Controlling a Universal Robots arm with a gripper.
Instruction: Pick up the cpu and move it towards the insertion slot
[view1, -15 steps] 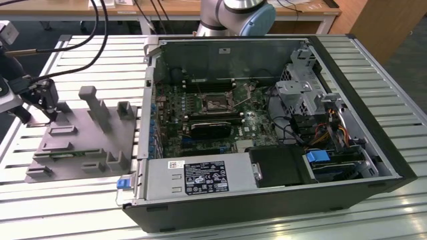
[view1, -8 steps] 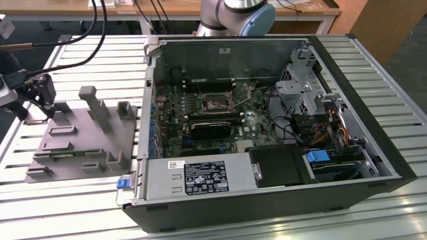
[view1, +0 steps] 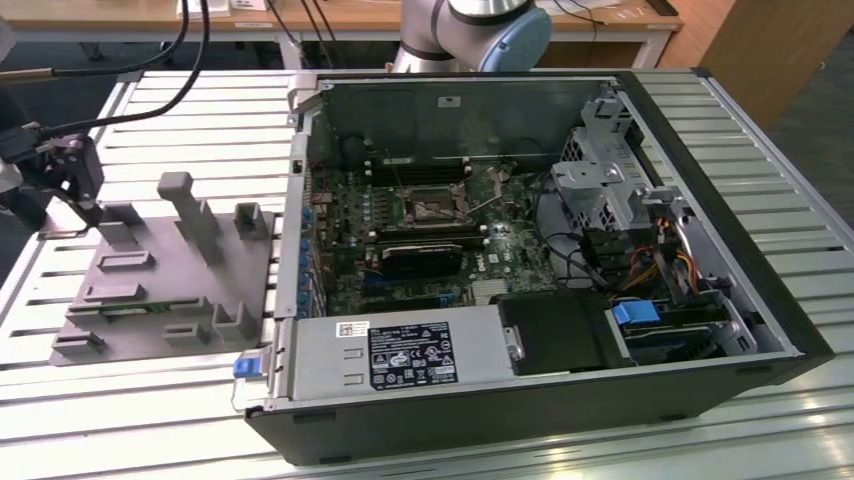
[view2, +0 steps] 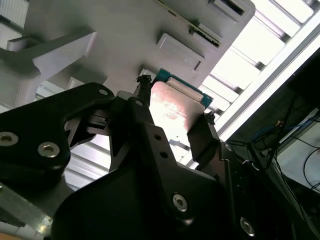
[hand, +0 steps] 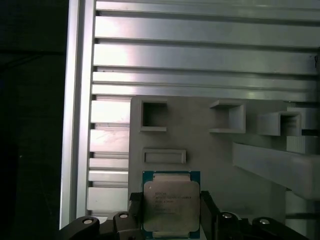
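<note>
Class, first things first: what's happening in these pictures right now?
A robot arm's gripper has its fingers closed on two opposite edges of the cpu, over the grey fixture plate on the exterior view's left. The insertion slot sits inside the open computer case, further toward the exterior view's right, so the chip is not yet near it. It has left the plate.

The holder plate (view1: 160, 290) lies on the slatted table (view1: 747, 120), just beside the open computer case (view1: 534, 400), on the exterior view's left. The socket (view1: 434, 205) sits inside the case. Over the plate's outer edge hangs the gripper (view1: 80, 200), with the chip (hand: 171, 202) between its fingers.
</note>
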